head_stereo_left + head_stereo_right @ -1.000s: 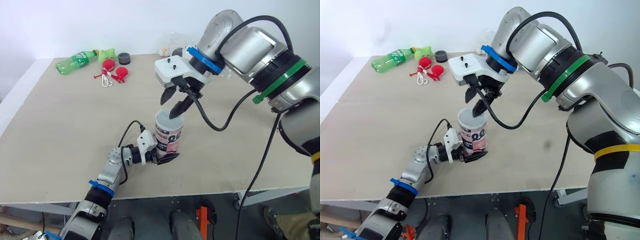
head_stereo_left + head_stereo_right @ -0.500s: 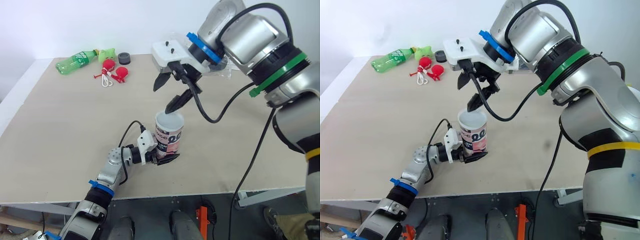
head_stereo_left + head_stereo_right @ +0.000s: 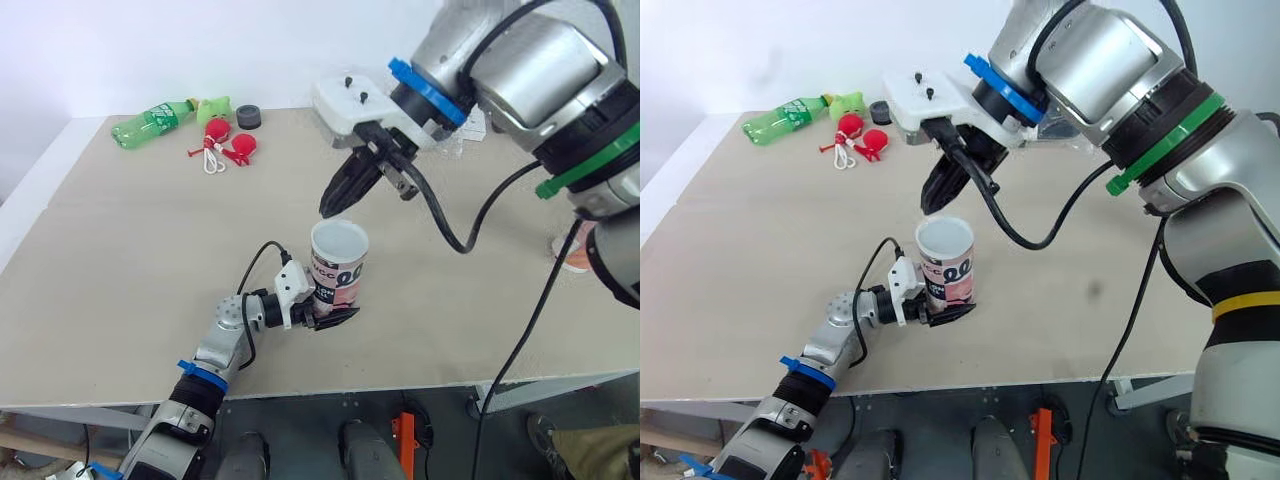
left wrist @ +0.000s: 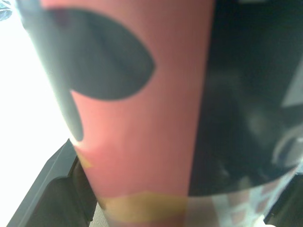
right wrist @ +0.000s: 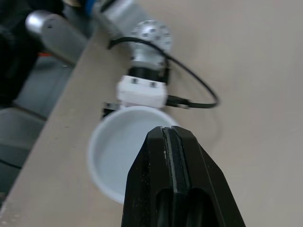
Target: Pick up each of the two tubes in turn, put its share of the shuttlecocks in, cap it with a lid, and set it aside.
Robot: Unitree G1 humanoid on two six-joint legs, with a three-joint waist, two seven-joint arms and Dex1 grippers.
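- L tool [image 3: 330, 318]: pinching the tube [image 3: 338, 262] low on its body, gripping from the robot's left.
- Tube: upright near the desk's [image 3: 140, 260] front edge, about mid-width. Mouth open, white inside, pink/black/white label. Can't tell if the base sits on the desk.
- L wrist view: tube wall right up against the cam, dark finger [image 4: 45, 194] beside it.
- R tool [image 3: 328, 207]: fingers pressed together, tip pointing down. It hangs just above and behind the tube's rim, not touching.
- R wrist view: shut fingers [image 5: 182, 156] sit over the tube's white mouth.
- Far-left of desk, well apart from the tube: green bottle [image 3: 152, 120] on its side, small black round piece [image 3: 248, 117], two red balls w/ white cord [image 3: 228, 145].
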